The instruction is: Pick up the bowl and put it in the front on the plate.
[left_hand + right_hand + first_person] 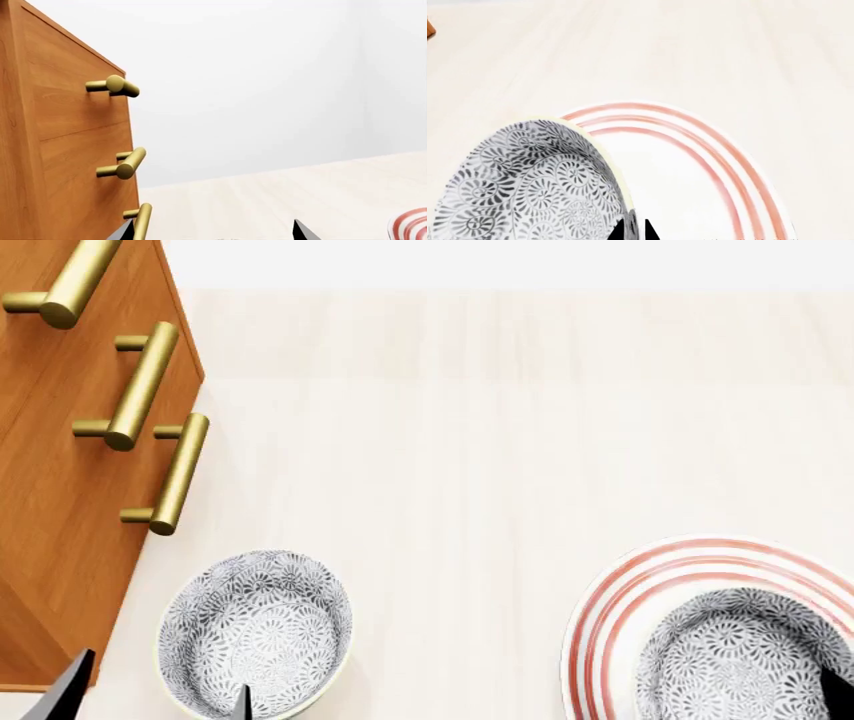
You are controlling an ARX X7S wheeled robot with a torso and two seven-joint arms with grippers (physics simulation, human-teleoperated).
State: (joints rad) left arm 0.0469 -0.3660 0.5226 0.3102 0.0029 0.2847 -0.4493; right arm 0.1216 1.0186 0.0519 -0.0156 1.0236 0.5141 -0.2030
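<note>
A flower-patterned bowl [527, 185] is over the red-ringed white plate [694, 165], toward its near side; in the head view this bowl [741, 655] and the plate [627, 600] are at the lower right. My right gripper [634, 231] is shut on that bowl's rim, one finger inside and one outside. I cannot tell whether the bowl rests on the plate or hangs just above it. Another identical bowl [256, 633] stands on the table at the lower left. My left gripper [155, 695] is open, its fingertips either side of that bowl's left rim, holding nothing.
A wooden drawer cabinet [54, 490] with brass bar handles [140, 385] stands at the left, close to the left bowl and left gripper. In the left wrist view the cabinet [60, 125] fills one side and the plate's edge [410, 225] shows in a corner. Pale wooden tabletop [467, 440] lies beyond.
</note>
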